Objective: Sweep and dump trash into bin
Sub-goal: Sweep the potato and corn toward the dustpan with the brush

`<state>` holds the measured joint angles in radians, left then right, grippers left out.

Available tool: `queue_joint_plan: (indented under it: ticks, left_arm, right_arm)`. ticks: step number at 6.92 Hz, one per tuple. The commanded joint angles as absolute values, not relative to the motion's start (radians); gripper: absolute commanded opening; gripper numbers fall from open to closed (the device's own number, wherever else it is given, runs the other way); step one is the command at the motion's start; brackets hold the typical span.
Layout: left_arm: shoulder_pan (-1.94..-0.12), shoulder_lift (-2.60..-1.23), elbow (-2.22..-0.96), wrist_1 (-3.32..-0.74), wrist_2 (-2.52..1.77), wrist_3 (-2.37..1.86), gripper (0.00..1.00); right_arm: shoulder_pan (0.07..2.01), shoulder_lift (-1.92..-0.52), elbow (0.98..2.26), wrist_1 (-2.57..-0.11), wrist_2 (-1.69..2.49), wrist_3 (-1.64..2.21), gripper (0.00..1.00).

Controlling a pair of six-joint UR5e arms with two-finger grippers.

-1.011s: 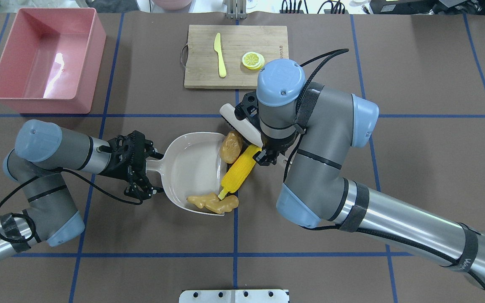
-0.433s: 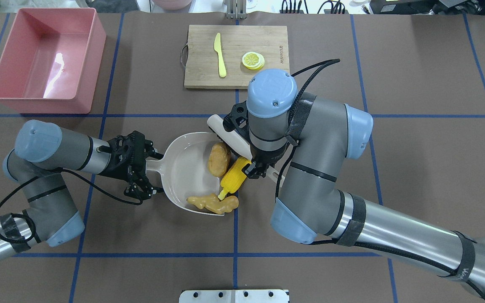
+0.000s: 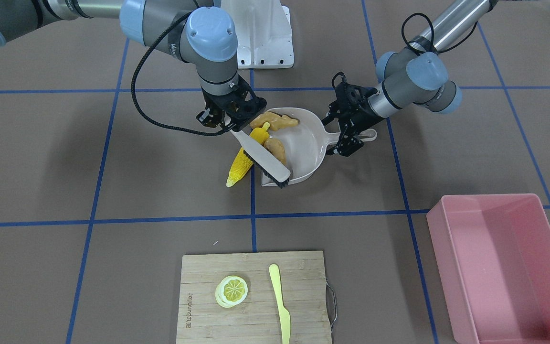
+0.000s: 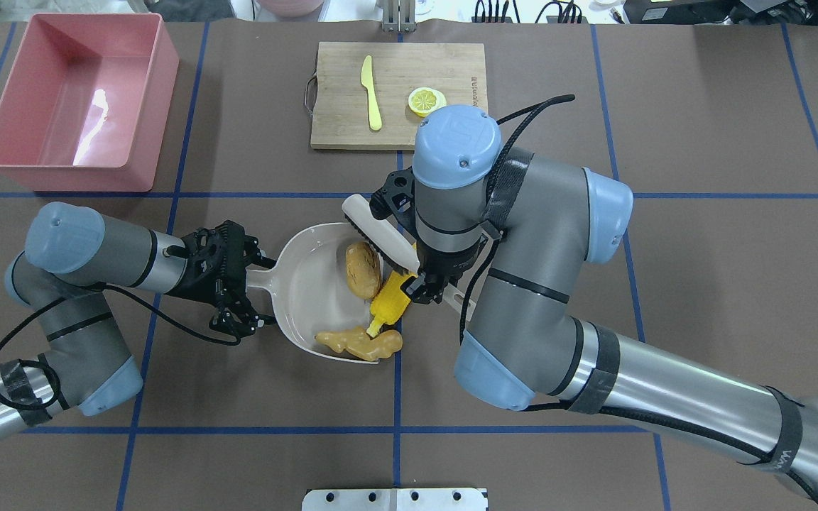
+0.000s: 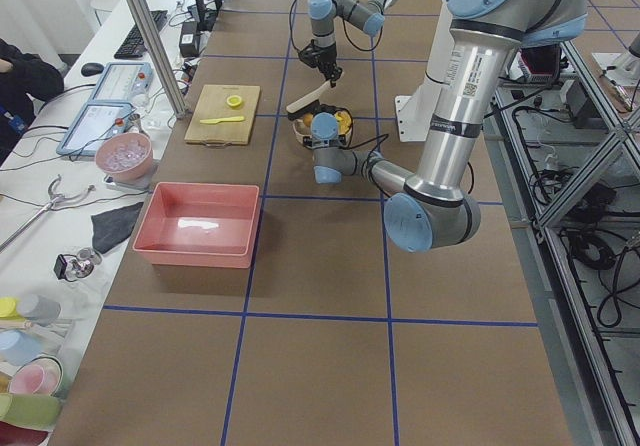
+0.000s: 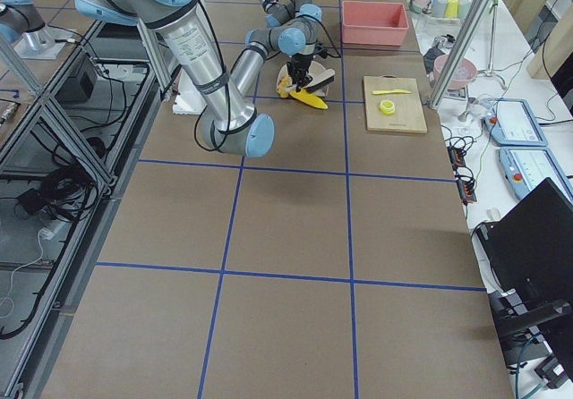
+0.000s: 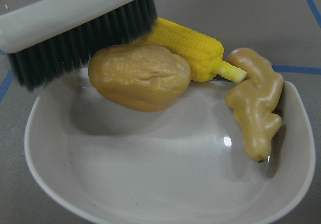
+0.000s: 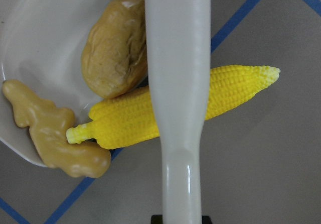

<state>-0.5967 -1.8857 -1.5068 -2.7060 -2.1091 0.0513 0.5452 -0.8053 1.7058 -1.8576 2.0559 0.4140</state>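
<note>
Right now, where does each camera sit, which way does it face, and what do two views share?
Front-facing: across the table, facing the robot, steeply downward; right arm view-left, left arm view-right.
Overhead: behind the robot, looking forward and down; both arms, pink bin far left.
Exterior left: table's left end, looking along it; left arm near.
Exterior right: table's right end; right arm near.
Left wrist: faces the dustpan bowl; no robot part visible.
Right wrist: looks down the brush handle.
Shared: both wrist views show potato, corn, ginger.
</note>
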Motion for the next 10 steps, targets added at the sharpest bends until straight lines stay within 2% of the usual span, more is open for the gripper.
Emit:
queue_joint_plan:
  ticks: [1,5,8,10]
  left_arm:
    - [-0.597,-1.885,-1.508,-2.706,-2.105,0.052,0.98]
    - [-0.595,-1.885,-1.508,-2.706,-2.105,0.052,0.98]
    - [-0.595,-1.885,-1.509,-2.704,-2.105,0.052,0.98]
    - [-0.595,-1.887,-1.511,-2.698,-2.105,0.052,0.98]
  right_arm:
    - [0.592,-0.848,1.767,-1.934,2.097,0.413,0.00]
    - [0.617,-0.906,1.811,-2.003,2.167,0.751,0.00]
    - [0.517,-0.971,1.801,-1.749,2.214,1.055,0.00]
    - [0.465,-0.951,1.798,-1.709,2.204,1.162,0.00]
